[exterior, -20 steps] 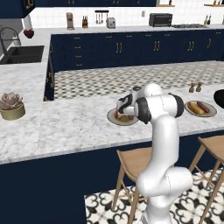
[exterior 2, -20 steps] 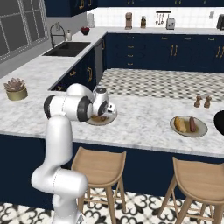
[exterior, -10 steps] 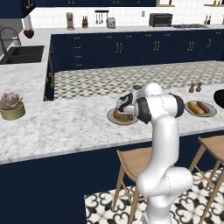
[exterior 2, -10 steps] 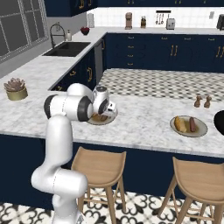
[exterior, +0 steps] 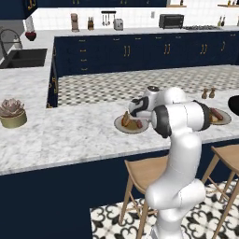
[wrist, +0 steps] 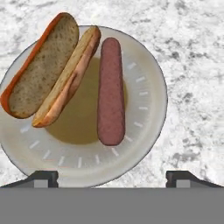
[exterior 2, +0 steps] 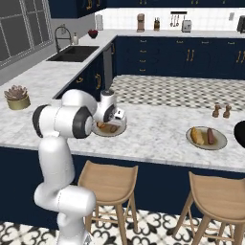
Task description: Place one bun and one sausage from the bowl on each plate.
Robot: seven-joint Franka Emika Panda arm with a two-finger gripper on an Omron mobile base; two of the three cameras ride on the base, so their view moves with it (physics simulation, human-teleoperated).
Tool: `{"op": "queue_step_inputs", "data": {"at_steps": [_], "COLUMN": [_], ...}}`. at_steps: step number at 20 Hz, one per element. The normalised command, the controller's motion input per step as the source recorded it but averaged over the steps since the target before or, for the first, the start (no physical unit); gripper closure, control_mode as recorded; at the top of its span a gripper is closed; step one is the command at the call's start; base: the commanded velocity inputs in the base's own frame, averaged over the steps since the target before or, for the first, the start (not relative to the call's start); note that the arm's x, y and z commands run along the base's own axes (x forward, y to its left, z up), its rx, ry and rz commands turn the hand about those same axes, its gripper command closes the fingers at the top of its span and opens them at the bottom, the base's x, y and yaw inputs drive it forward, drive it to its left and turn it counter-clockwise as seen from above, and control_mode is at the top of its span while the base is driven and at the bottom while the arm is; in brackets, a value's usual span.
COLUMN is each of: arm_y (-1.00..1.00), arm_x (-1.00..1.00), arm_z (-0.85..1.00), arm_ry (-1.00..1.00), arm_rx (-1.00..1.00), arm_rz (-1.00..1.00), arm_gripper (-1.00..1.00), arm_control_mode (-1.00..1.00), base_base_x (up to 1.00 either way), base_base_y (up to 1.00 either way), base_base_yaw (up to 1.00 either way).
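Two plates look served. My jaws [wrist: 112, 177] hang released, wide apart, above the near plate [wrist: 148, 65]; its sausage [wrist: 110, 92] lies straight ahead, bun [wrist: 48, 70] beside it. Sausage: firm, slick, take mid-length. Bun: soft, light, pinch gently across its sides.

Bowl [exterior 2: 240, 130] edge-cropped (mostly unseen)

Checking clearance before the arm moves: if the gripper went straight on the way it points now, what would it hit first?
The gripper, jaws open, points down at the plate below. Straight on, it would probably meet the sausage lying beside the bun, or the plate's near rim; depth is unclear.
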Motion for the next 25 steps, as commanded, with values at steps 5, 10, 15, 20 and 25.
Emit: {"op": "queue_step_inputs", "data": {"at_steps": [5,10,15,20,25], "arm_y": [0.09,0.14,0.20,0.04,0.00], "arm_x": [-1.00,-0.94,-0.52,-0.24,-0.65], "arm_z": [0.37,0.62,0.84,0.85,0.57], "arm_ry": [-0.01,0.00,0.00,0.00,0.00], "arm_rx": [0.00,0.00,0.00,0.00,0.00], "arm_rz": [0.00,0.00,0.00,0.00,0.00], "arm_gripper": [-1.00,-1.00,-1.00,-1.00,-1.00], "arm_control_mode": [-1.00,-1.00,-1.00,-1.00,-1.00], "base_base_x": [0.00,0.00,0.00,0.00,0.00], "base_base_y": [0.00,0.00,0.00,0.00,0.00], "base_base_yaw": [0.00,0.00,0.00,0.00,0.00]}}
